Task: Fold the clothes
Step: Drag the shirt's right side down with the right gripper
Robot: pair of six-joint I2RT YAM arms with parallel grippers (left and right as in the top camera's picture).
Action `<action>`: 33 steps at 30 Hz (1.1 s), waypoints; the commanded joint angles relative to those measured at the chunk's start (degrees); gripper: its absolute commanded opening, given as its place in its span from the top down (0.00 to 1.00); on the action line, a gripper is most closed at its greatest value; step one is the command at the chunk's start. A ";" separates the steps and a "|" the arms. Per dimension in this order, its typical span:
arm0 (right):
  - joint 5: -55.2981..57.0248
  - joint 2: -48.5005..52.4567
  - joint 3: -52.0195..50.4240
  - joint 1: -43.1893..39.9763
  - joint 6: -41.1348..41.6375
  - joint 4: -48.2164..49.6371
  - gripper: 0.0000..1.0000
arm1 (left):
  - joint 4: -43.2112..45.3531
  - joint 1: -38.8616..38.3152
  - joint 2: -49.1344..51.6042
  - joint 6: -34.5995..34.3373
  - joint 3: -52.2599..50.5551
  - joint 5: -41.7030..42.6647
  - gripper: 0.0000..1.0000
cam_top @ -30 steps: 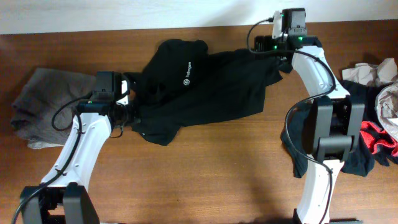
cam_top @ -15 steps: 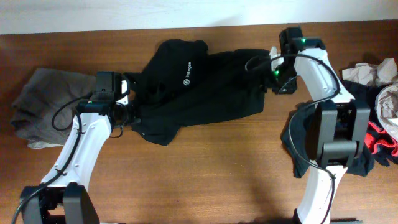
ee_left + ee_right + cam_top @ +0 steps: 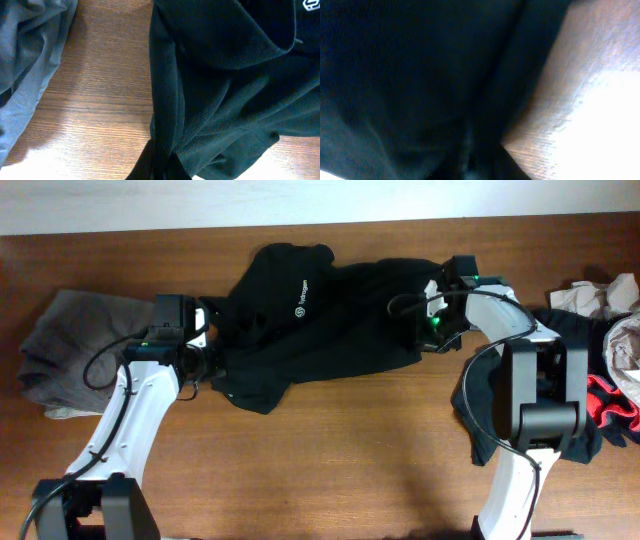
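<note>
Right wrist view: blurred throughout. The shirt point(image 3: 410, 75) reads only as a dark mass, and the fingers and jaw state are indistinguishable.
Left wrist view: the gathered shirt runs off the bottom edge, with the fingertips just in view.
Overhead: logo point(image 3: 298, 302) too small to read. Right gripper point(image 3: 432, 320) tips lost against black cloth. Left gripper point(image 3: 205, 363) tips hidden under cloth. Pile point(image 3: 605, 398) cut by the right edge.

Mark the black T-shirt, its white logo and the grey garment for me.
black T-shirt point(image 3: 350, 320), overhead view, middle of its body.
white logo point(image 3: 298, 293), overhead view, the print on the chest.
grey garment point(image 3: 62, 348), overhead view, middle of the crumpled heap.
</note>
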 commanded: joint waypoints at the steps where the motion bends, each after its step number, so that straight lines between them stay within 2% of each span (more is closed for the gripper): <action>1: -1.95 -1.57 -0.87 -0.20 0.20 -1.99 0.93 | -0.04 0.22 0.22 1.18 -0.17 -0.04 0.98; 2: -1.77 -2.58 -0.59 -0.20 -0.24 -3.17 0.96 | -0.15 0.22 0.22 1.38 -0.17 -0.04 0.98; 6: 3.93 -9.33 0.92 -0.13 -0.96 -10.29 0.96 | -1.09 0.74 0.20 1.38 0.39 0.00 1.00; 9: 11.61 -18.93 2.36 -0.09 -0.87 -22.05 0.96 | -2.62 2.56 0.07 1.38 2.32 0.15 1.00; 14: 13.33 -26.97 2.32 -0.09 -0.50 -33.57 0.96 | -5.18 3.85 -0.02 1.38 4.07 2.16 1.00; 21: 13.31 -27.67 1.33 -0.09 -0.48 -36.87 0.95 | -8.98 3.87 -0.57 1.38 4.57 2.10 1.00; 25: 13.31 -27.67 -0.09 -0.09 -0.55 -37.27 0.78 | -10.75 4.00 -1.66 1.38 4.76 1.68 0.99; 28: 13.31 -27.67 -0.13 -0.09 -0.81 -37.64 0.60 | -11.13 4.00 -3.19 1.40 5.29 0.35 0.98; 32: 13.29 -27.67 -0.13 -0.09 -0.92 -36.94 0.58 | -10.91 4.00 -5.49 1.86 6.75 -1.11 0.94; 33: 13.29 -27.67 -0.13 -0.09 -0.92 -36.00 0.55 | -10.47 4.00 -6.08 2.29 7.08 -1.11 0.92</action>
